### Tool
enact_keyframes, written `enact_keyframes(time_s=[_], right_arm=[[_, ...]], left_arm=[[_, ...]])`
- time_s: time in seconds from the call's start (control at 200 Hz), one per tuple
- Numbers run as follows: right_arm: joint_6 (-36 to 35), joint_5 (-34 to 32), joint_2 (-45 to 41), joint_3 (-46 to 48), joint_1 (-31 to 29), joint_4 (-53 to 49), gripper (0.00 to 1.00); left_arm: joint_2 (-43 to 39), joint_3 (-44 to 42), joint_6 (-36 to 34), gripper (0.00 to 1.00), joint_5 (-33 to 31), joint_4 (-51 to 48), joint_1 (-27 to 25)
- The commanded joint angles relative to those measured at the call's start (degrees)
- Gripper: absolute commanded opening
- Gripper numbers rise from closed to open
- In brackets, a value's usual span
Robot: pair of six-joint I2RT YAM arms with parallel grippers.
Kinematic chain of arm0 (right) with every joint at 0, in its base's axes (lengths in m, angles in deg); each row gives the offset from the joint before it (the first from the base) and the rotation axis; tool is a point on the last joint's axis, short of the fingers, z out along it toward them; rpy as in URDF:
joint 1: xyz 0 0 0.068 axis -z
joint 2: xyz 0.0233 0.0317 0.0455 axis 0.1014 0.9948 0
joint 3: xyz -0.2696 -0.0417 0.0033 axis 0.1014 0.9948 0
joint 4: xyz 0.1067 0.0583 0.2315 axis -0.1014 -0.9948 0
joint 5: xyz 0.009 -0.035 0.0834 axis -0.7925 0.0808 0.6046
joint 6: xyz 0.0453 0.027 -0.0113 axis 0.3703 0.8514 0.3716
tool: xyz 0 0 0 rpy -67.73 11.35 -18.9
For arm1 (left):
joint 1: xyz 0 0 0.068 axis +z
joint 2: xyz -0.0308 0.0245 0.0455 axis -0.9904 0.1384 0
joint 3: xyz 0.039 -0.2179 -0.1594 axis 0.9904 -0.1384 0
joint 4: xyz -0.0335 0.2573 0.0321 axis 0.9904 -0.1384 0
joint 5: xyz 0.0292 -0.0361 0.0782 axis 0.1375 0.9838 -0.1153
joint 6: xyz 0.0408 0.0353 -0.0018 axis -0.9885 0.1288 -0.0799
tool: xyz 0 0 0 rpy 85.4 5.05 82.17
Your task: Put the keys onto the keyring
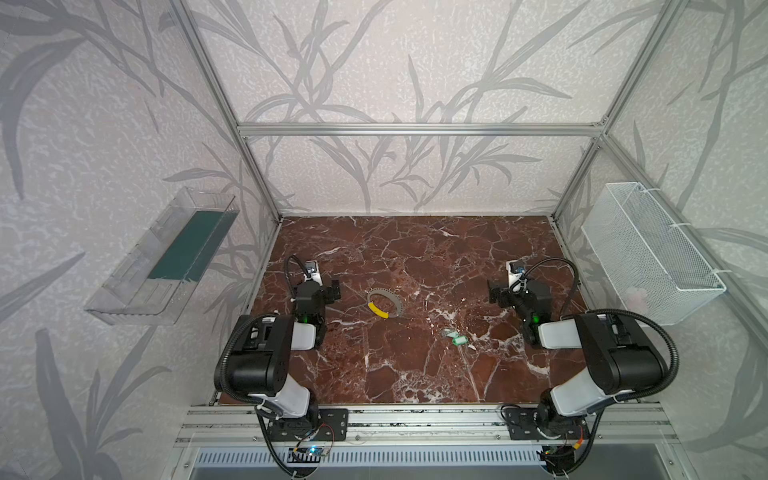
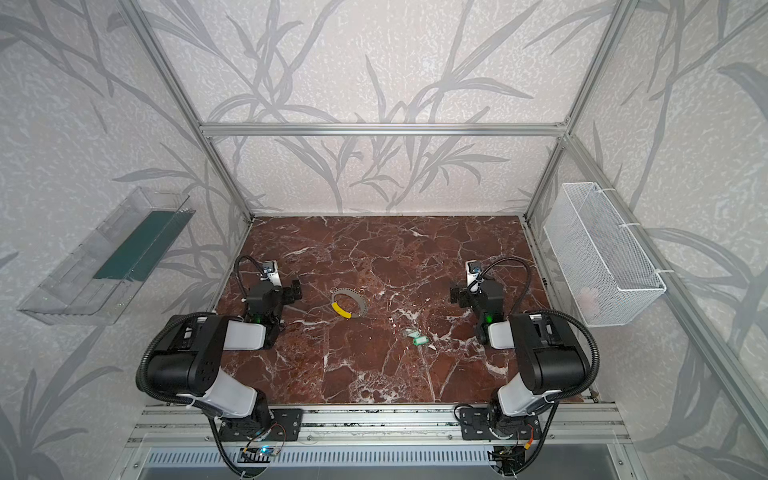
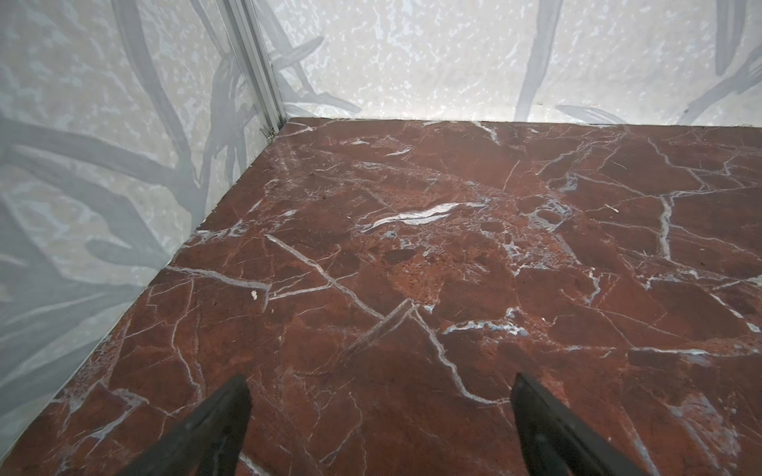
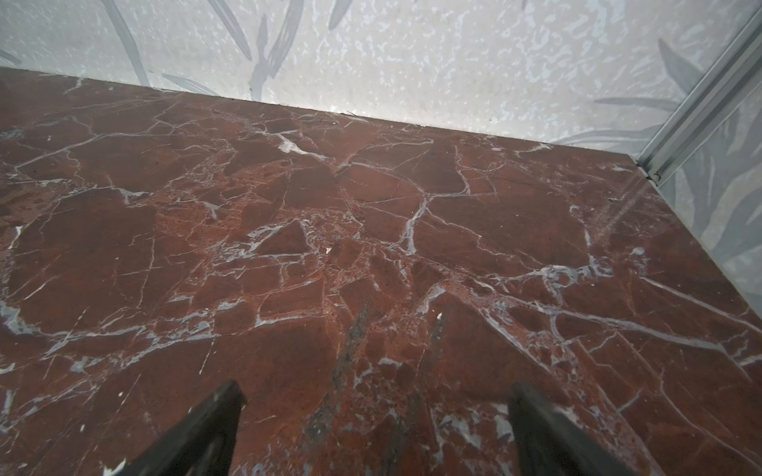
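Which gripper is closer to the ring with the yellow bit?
Left. The left gripper sits beside the keyring; the right gripper is farther off on its other side.

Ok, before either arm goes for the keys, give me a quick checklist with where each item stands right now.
1. Open, empty left gripper: ok.
2. Open, empty right gripper: ok.
3. The keyring lies on the table, nothing touching it: ok.
4. Both keys in sight, close together, apart from the keyring: ok.
5. The keys show in a wrist view: not ok, only in both top views.
6. Where the keyring opens: cannot tell, too small.
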Motion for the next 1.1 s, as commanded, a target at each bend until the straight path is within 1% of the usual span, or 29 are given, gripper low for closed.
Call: enact_keyframes(time_s=[0.0,0.885,0.93,0.995,1.02,1.065,1.095], right_arm=[[-0.2,0.3,-0.1,-0.6,-0.1,0.8,0.99],[-0.2,0.3,-0.1,-0.6,-0.1,0.9,0.99],[-0.2,0.0,-0.2,-0.5,-0.1,1.1,1.00],[1.4,-3.6,-0.6,1.1,-0.1,4.0,0.99],[1.5,-4.2,-1.0,1.9,-0.1,5.2,0.99],[1.2,-3.6,-2.7,3.1,-0.1,6.1,0.98],[0.7,-2.7,-4.3,3.2,-0.1,4.9,0.96]], left_arm=[[-0.1,0.5,0.0,0.99,-0.6,0.6,-0.1],[-0.3,0.8,0.3,0.99,0.6,-0.4,0.2],[-0.4,1.0,0.4,0.99,0.7,-0.8,0.3],[-1.2,1.2,0.8,0.99,1.3,-2.8,0.6],[-1.6,1.5,0.9,0.97,1.3,-3.7,0.7],[-2.6,1.7,0.6,0.96,1.5,-3.7,0.7],[-4.5,2.1,0.3,0.95,1.9,-6.0,0.7]])
